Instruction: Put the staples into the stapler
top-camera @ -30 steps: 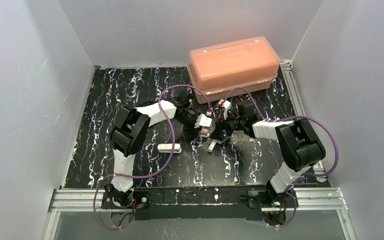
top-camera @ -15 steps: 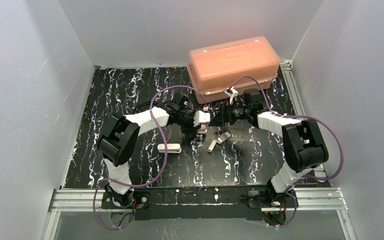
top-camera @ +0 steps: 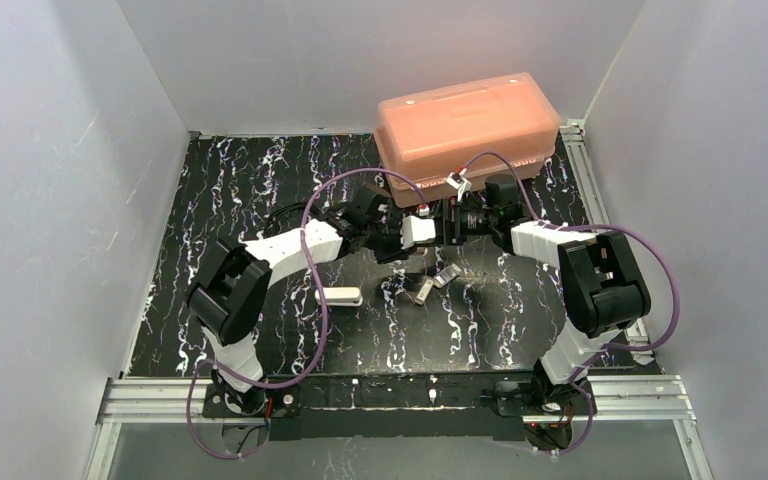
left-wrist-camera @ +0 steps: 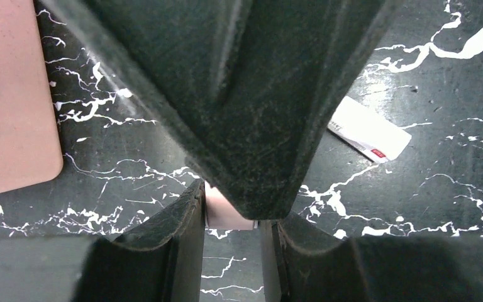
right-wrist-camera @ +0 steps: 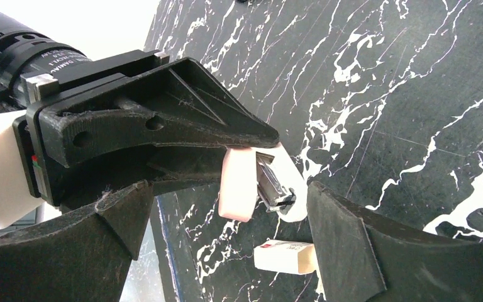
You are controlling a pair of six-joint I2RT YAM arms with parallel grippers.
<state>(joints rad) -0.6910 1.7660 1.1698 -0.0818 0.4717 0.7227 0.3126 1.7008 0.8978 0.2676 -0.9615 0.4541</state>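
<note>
Left hand tight around pinkish stapler

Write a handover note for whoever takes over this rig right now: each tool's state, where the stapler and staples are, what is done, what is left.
Left tool: shut on a pinkish-tan stapler, held above the table.
Right tool: open, empty, facing the left tool.
Stapler: held in the left tool, above the table.
Staples: a small white box and its tray on the table below the tools.
Done: nothing loaded that I can see.
Left: pick up a strip, probably open the stapler, slide it in, close.
</note>
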